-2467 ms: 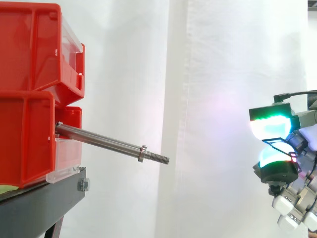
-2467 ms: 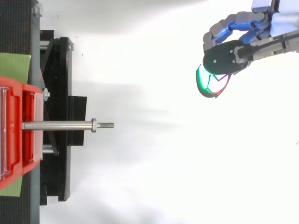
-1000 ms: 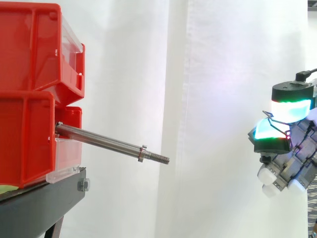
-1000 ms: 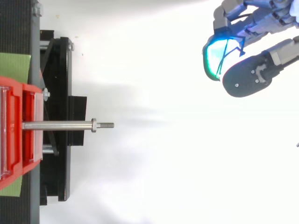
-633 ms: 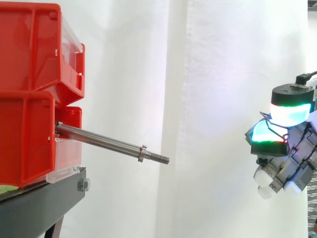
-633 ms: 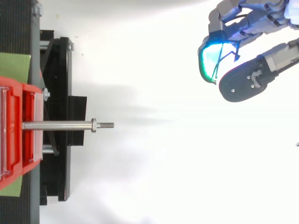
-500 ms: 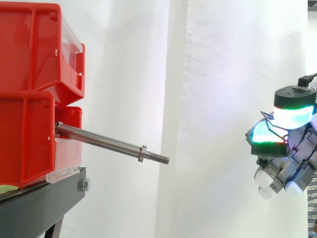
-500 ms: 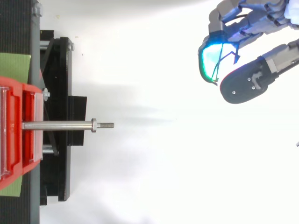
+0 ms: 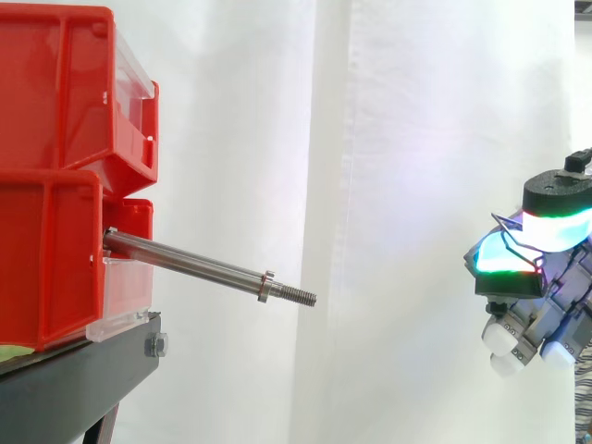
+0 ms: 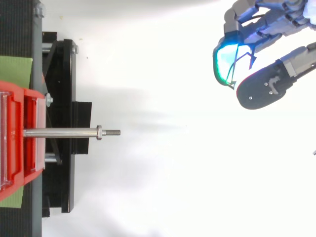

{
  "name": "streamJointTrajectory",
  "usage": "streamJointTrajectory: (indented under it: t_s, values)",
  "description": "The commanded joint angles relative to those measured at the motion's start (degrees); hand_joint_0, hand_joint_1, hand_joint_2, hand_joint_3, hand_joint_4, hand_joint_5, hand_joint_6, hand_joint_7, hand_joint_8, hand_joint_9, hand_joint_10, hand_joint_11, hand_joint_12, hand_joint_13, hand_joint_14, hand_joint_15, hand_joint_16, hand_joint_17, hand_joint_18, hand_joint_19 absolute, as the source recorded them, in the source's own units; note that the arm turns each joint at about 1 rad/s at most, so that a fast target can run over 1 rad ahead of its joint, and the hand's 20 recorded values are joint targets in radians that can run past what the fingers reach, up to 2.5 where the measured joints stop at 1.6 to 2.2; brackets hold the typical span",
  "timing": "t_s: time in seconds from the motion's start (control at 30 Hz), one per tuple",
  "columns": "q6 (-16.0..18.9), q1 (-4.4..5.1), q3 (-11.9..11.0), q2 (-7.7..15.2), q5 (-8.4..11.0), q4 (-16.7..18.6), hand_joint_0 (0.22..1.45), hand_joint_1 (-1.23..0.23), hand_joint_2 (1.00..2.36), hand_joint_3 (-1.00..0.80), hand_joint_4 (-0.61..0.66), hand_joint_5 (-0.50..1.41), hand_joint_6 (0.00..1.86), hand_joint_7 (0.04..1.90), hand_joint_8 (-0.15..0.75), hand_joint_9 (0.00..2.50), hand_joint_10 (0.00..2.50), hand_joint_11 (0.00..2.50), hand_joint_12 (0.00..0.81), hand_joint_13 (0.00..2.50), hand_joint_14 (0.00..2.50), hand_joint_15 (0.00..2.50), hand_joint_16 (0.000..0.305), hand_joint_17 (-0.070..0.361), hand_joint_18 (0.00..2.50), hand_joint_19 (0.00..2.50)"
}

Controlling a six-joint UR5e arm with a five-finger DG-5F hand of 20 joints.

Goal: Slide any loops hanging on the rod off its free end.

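The steel rod [image 9: 194,264] sticks out of the lower red bin and slopes slightly down to its threaded free end [image 9: 301,296]. It hangs bare, also in the top view [image 10: 64,132]. My hand [image 9: 546,277] is far to the right of the free end, at about the same height. In the top view the hand [image 10: 266,84] sits up and to the right of the rod's line. Its thumb and a finger are curled together, pads glowing cyan and green, pinching a thin dark loop [image 10: 236,61] that pokes out beside the pads [image 9: 502,222].
Two stacked red bins [image 9: 55,139] stand on a black stand [image 9: 74,379] at the left, seen from above as a black frame [image 10: 61,98]. A white curtain hangs behind. Open room lies between the rod's tip and the hand.
The hand has turned a little but stayed in about the same place, away from the rod, keeping its pinch. The rod has stayed bare and still throughout.
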State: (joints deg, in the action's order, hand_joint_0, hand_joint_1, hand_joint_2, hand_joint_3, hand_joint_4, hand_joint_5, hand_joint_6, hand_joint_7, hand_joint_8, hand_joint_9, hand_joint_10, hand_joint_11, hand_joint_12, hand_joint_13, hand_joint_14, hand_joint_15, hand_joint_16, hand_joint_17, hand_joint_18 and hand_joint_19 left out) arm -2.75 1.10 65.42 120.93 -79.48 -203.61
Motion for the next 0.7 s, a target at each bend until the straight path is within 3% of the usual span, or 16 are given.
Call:
streamJointTrajectory:
  t_s: [0.0, 0.2, 0.47, 0.67]
  values:
    - [0.02, 0.14, -0.03, 0.00, 0.12, -0.21, 0.68, -0.82, 1.00, -0.50, 0.10, -0.20, 0.81, 1.11, 0.190, 0.56, 0.00, 0.10, 0.242, 0.48, 0.00, 0.01, 0.032, 0.073, 0.52, 0.23]
    - [-0.24, 0.22, -0.12, 0.00, 0.12, -0.21, 0.54, -0.64, 1.00, -0.50, 0.14, -0.17, 0.77, 1.15, 0.212, 0.60, 0.00, 0.11, 0.243, 0.50, 0.00, 0.03, 0.033, 0.075, 0.52, 0.28]
    - [0.02, 0.22, -0.12, 0.00, 0.03, -0.21, 0.51, -0.53, 1.00, -0.50, 0.15, -0.17, 0.75, 1.17, 0.222, 0.62, 0.00, 0.11, 0.246, 0.50, 0.00, 0.03, 0.033, 0.075, 0.50, 0.29]
    - [0.11, 0.05, -0.12, 0.00, -0.06, -0.21, 0.47, -0.53, 1.00, -0.50, 0.17, -0.16, 0.75, 1.16, 0.239, 0.62, 0.00, 0.10, 0.266, 0.50, 0.00, 0.03, 0.036, 0.081, 0.50, 0.27]
